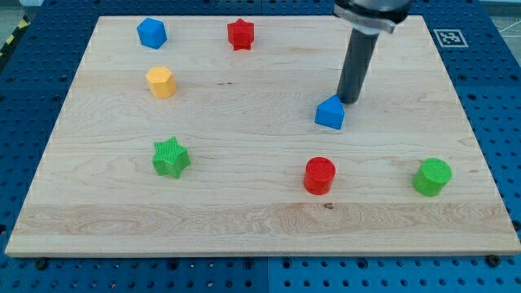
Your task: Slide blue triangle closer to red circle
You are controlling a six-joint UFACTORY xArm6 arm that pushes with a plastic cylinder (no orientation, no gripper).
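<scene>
Wood is the biggest thing before us: the board [260, 212] fills nearly the whole view and sits on a blue pegboard [24, 122] that shows around its edges. Our rod [358, 65] comes down from the view's top, right of the middle; it carries no jaws, so there is nothing on it to open or close, and it grips nothing. My tip [350, 101] rests at the upper right edge of the blue triangle [330, 113], touching it or just beside it; we cannot tell which. That triangle lies right of the board's middle, and the red circle [319, 175] is near it, straight toward the view's bottom, with bare wood between them. A green circle [431, 177] stands further toward the view's right, level with the red one. A green star [170, 157] lies left of centre. A yellow block [161, 82], a blue block [151, 33] and a red star [240, 34] sit in the upper left, well apart from our tip.
</scene>
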